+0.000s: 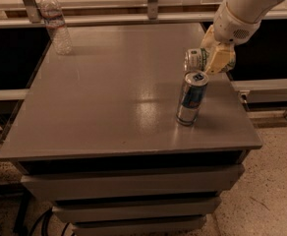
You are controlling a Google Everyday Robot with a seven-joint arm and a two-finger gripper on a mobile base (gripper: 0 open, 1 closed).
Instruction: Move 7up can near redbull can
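Note:
The redbull can (191,98), tall, slim, blue and silver, stands upright on the grey table (114,97) near its right front. My gripper (213,59) hangs just above and behind the redbull can's top, shut on the 7up can (196,59). The 7up can lies on its side in the fingers, its silver end pointing left, held in the air above the table. Its middle is hidden by the yellowish fingers (221,58).
A clear plastic water bottle (55,22) stands at the table's far left corner. A rail (133,17) runs behind the table. The table's right edge (244,112) lies close to the redbull can. Drawers sit below the tabletop.

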